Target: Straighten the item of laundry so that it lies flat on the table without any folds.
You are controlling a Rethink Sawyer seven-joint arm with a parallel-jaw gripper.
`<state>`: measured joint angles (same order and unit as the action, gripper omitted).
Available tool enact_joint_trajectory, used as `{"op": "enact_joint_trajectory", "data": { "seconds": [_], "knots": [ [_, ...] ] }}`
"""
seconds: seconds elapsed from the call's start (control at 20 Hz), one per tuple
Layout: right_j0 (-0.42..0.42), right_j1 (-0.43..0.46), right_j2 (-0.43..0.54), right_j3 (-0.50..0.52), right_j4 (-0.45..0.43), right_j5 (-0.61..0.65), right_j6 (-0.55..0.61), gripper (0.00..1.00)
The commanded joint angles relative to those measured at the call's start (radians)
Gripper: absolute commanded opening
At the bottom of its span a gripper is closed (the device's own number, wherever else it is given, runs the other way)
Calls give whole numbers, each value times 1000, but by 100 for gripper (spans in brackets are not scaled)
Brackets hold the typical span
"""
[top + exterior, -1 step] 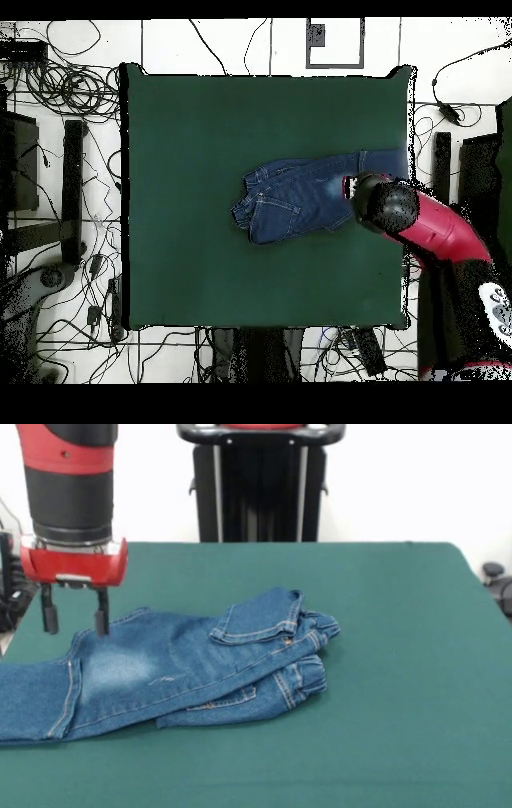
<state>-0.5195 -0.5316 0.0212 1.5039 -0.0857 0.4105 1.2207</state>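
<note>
Jeans [184, 668] bunched on table [400, 664], folded waist lying off to one side of gripper [75, 620]. Fingers apart, tips well above denim leg. Best lowered, pinched on top layer only, then drawn away from fold, slowly.

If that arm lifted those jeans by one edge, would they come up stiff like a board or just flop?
Probably flop: the jeans already lie bunched, with the waist end folded over on itself. A lifted edge would likely trail the rest along the green table rather than rise whole. The felt-like top may drag on the denim. The gripper hangs with open fingers over the faded patch.
</note>
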Motion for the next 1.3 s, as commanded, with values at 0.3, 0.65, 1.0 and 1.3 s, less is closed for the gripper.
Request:
{"op": "enact_joint_trajectory", "data": {
  "seconds": [0.3,0.65,1.0,1.3],
  "knots": [
    [63,81,121,-23,-45,-46,76,100],
    [50,99,134,-38,-44,-37,58,100],
    [45,105,141,-54,-44,-25,47,100],
    [20,140,166,-98,-47,-10,13,100]
  ]
}}
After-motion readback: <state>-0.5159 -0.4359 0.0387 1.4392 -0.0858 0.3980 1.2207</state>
